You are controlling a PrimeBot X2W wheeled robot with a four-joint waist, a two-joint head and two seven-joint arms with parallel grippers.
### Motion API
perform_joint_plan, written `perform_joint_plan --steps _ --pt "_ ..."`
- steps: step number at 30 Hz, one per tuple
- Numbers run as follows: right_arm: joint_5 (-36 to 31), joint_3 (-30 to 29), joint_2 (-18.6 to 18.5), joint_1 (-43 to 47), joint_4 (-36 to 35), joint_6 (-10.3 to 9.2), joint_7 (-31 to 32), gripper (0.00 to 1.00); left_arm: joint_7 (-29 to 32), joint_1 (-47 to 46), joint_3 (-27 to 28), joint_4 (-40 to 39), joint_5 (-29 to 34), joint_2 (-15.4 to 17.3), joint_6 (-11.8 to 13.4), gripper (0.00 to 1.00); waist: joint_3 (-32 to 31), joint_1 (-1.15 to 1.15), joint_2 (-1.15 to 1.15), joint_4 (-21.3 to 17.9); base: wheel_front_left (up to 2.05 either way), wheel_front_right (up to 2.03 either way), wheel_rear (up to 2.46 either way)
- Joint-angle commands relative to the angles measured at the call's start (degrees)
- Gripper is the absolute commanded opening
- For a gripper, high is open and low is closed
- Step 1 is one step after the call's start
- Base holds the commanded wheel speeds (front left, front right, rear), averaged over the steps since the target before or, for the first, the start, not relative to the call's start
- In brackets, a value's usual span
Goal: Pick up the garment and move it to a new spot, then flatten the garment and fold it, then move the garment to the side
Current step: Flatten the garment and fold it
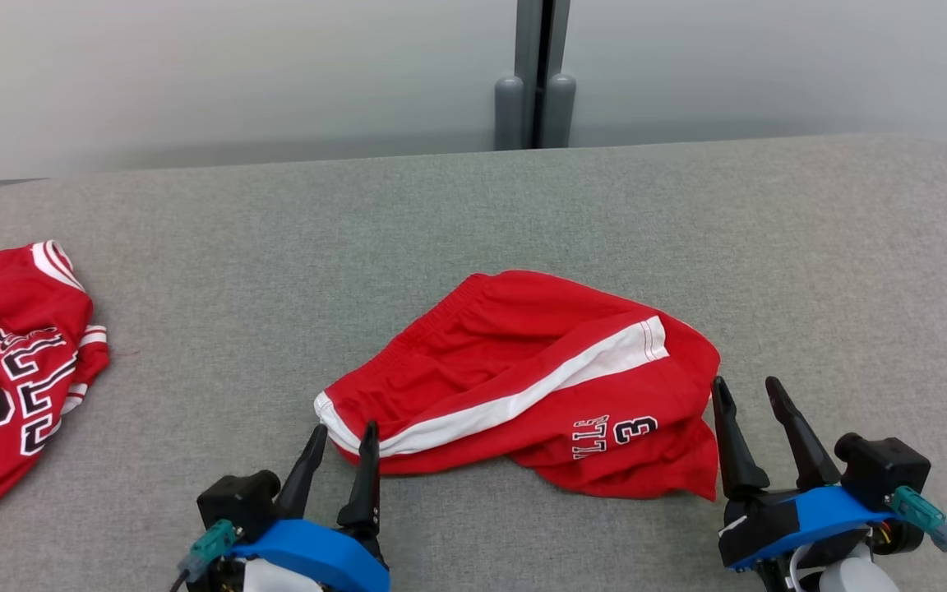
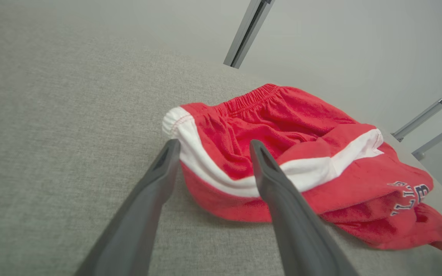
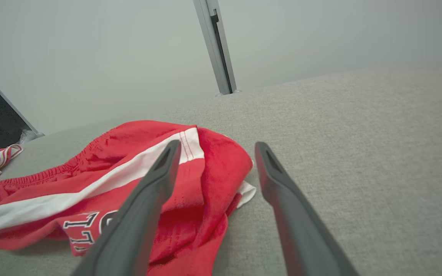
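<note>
The garment [image 1: 523, 378] is a pair of red shorts with a white side stripe and dark lettering. It lies crumpled in the middle of the grey table [image 1: 523, 214]. My left gripper [image 1: 346, 429] is open at the garment's near left corner, and in the left wrist view the white hem [image 2: 178, 126] sits just beyond its spread fingertips [image 2: 214, 145]. Over on the garment's right edge my right gripper [image 1: 745, 384] is open too. Its left finger [image 3: 155, 180] overlaps the red cloth [image 3: 71, 180] in the right wrist view, while the other finger is over bare table.
A second red piece of clothing with black-and-white numbers [image 1: 13, 370] lies at the table's left edge. A grey post [image 1: 535, 82] stands behind the table against a pale wall. Bare grey table stretches to the right and behind the shorts.
</note>
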Motion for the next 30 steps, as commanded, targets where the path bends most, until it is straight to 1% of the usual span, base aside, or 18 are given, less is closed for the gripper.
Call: perform_joint_plan --steps 1,4,8,10,12,16,22,25,28,30 --pt "-0.4 -0.2 -0.2 0.4 -0.1 0.03 -0.3 1.0 -0.1 -0.5 -0.1 -0.9 0.7 0.9 -0.6 1.0 -0.1 0.0 0.0 0.1 0.0 0.0 0.0" --pt "-0.3 -0.3 -0.3 0.4 -0.1 0.03 0.0 1.0 -0.2 -1.5 0.3 -4.2 3.9 3.2 -0.4 1.0 -0.6 0.0 0.0 0.5 0.0 0.0 0.0" --pt "-0.3 0.0 -0.3 0.4 -0.2 0.03 0.2 1.0 -0.3 -1.3 3.1 -10.2 9.2 5.8 -0.3 1.0 -1.1 0.0 0.0 0.3 0.0 0.0 0.0" --pt "-0.2 0.1 -0.3 0.5 -0.3 0.02 0.3 1.0 -0.3 -0.8 4.2 -11.9 11.6 6.8 -0.7 1.0 -1.3 0.0 0.0 -0.1 0.0 0.0 0.0" --pt "-0.1 0.2 -0.3 0.6 -0.3 0.03 0.5 1.0 -0.3 -0.4 5.7 -12.5 13.4 7.6 -0.5 1.0 -1.5 0.0 0.0 -0.7 0.0 0.0 0.0" --pt "0.1 0.2 -0.3 0.6 -0.3 0.03 0.5 1.0 -0.3 0.6 8.9 -12.7 15.1 7.8 -0.3 1.0 -1.6 0.0 0.0 -1.9 0.0 0.0 0.0" --pt "1.4 0.2 -0.2 -0.2 -0.3 0.03 1.9 1.0 -0.3 2.2 12.3 -12.7 15.8 6.5 -1.3 1.0 -0.8 0.0 0.0 -2.9 0.0 0.0 0.0" --pt "1.7 -0.4 -0.3 -2.0 0.7 0.03 6.3 1.0 -0.3 2.4 13.6 -12.8 16.4 5.8 -2.0 1.0 -0.1 0.0 0.0 -2.9 0.0 0.0 0.0" --pt "1.2 -1.6 -0.2 -5.0 2.5 0.03 12.8 1.0 -0.3 2.1 14.0 -12.5 17.1 5.2 -2.6 1.0 0.8 0.0 0.0 -2.4 0.0 0.0 0.0" --pt "1.9 -2.2 -0.2 -7.3 3.9 0.03 17.4 1.0 -0.3 1.6 14.2 -12.4 17.5 4.9 -3.1 1.0 1.3 0.0 0.0 -1.9 0.0 0.0 0.0"
